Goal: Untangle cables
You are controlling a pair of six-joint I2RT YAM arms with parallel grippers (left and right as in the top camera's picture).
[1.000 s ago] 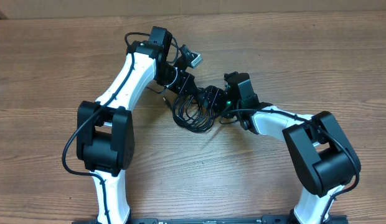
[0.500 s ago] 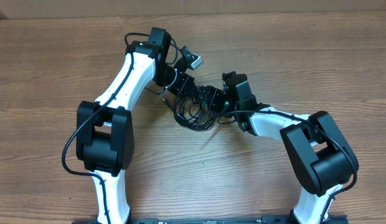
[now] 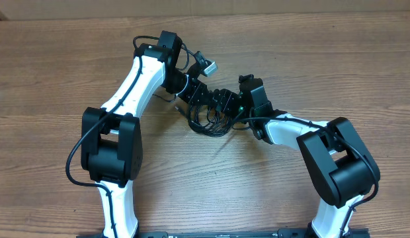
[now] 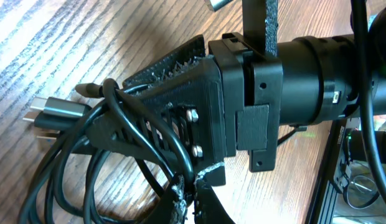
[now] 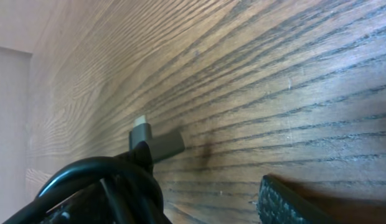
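Black and thin, the flexible cables (image 3: 208, 120) lie bunched in loose loops on the brown wood-grain table (image 3: 337, 59), in the gap between the 2 arms. Both arms bend inward to meet over that 1 knot. We judge this placing deliberate: with a hold on each side of the bundle, 1 side can anchor while the other draws a strand out.

Nearest in the left wrist view, a strand drops straight into the tips of the left gripper (image 4: 192, 200). Just beyond, several strands drape over a black finger of the right gripper (image 3: 223, 104), so the bundle looks hooked as well as pinched. Farther out, a grey metal-bodied plug (image 5: 159, 144) sits at the outer edge of the loops, on or just above the wood and free of either arm. We take it for a loose end that has to be worked back through.

As for the pincers, the left one's 2 fingertips (image 4: 208, 205) stand almost together, with only a sliver between them. We read them as clamped on a strand of the cables. The right one touches the cords along its finger. In its own view, though, only 1 ribbed pad (image 5: 292, 199) shows clearly and the loops hide most of the other, but the pincer stands more than half open.
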